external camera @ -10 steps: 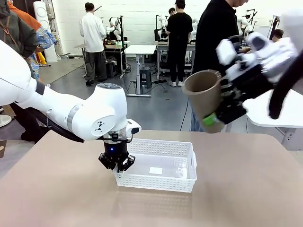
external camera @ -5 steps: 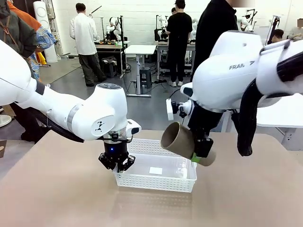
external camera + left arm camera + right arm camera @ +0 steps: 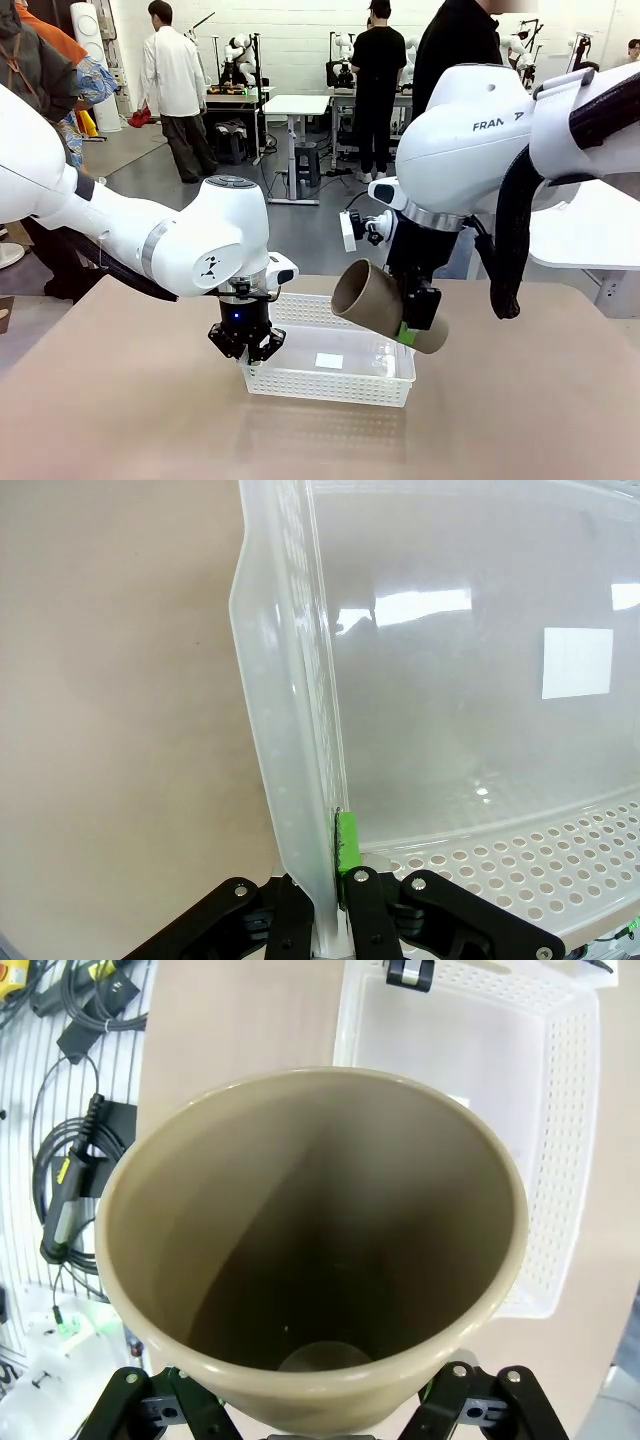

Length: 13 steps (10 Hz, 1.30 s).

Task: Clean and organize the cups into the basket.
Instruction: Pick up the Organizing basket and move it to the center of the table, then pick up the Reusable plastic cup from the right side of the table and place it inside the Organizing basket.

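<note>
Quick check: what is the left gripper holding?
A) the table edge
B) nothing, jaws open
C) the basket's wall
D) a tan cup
C: the left gripper is shut on a wall of the basket, pinched between its fingers in the left wrist view.

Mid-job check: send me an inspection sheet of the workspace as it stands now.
Surface: tan table, no spills seen.
Job's things: white basket on the table, a white label on its floor, no cups in it; tan cup tilted in the air by the basket's right end, mouth toward the robot's left.
Clutter: nothing seen.
Grippers: left gripper shut on the basket's left wall; right gripper shut on the cup near its base.
Cables: black hose hanging along the right arm; loose cables beside the table.
Surroundings: person in black at the far side; others farther back.
</note>
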Tool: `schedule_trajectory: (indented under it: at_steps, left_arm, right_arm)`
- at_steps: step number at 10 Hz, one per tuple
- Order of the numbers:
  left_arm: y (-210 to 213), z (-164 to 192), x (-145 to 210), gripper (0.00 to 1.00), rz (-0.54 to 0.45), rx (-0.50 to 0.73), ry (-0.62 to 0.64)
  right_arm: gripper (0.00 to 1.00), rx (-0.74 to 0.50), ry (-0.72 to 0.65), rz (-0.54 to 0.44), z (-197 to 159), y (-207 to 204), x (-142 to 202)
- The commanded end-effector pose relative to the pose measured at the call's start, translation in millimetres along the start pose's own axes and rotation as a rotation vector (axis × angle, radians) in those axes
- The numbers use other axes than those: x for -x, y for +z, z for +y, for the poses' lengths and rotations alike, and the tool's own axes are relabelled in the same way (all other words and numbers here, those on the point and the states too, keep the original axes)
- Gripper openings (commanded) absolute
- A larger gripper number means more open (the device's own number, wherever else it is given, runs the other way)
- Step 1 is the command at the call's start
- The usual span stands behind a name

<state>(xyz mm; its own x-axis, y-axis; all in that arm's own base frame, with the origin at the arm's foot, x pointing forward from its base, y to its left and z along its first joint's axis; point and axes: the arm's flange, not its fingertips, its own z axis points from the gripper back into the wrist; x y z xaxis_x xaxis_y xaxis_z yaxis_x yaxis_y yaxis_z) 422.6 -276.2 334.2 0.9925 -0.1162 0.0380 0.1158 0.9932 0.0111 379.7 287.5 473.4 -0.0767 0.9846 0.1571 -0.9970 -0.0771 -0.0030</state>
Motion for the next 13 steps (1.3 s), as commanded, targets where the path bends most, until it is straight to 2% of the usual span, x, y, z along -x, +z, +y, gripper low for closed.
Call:
schedule_trajectory:
  at_steps: [1,6,8,9,13]
  left_arm:
    - [-4.0,-1.4,4.3,0.0,0.005,-0.006,0.0]
    - [-4.0,-1.4,4.3,0.0,0.005,-0.006,0.0]
    - [-4.0,-1.4,4.3,0.0,0.005,-0.006,0.0]
    - [-4.0,-1.4,4.3,0.0,0.005,-0.006,0.0]
    - [-4.0,-1.4,4.3,0.0,0.005,-0.006,0.0]
  right_arm:
    - [0.82,0.01,-0.001,0.011,2.1,-3.4,0.0]
    - [0.82,-0.002,0.003,0.001,0.8,-0.9,-1.0]
    - [0.82,0.018,-0.136,0.07,-10.6,-7.6,-27.2]
    - [0.82,0.026,-0.164,0.086,-15.0,-11.1,-38.1]
    - [0.82,0.011,-0.13,0.132,-29.3,-27.0,-50.4]
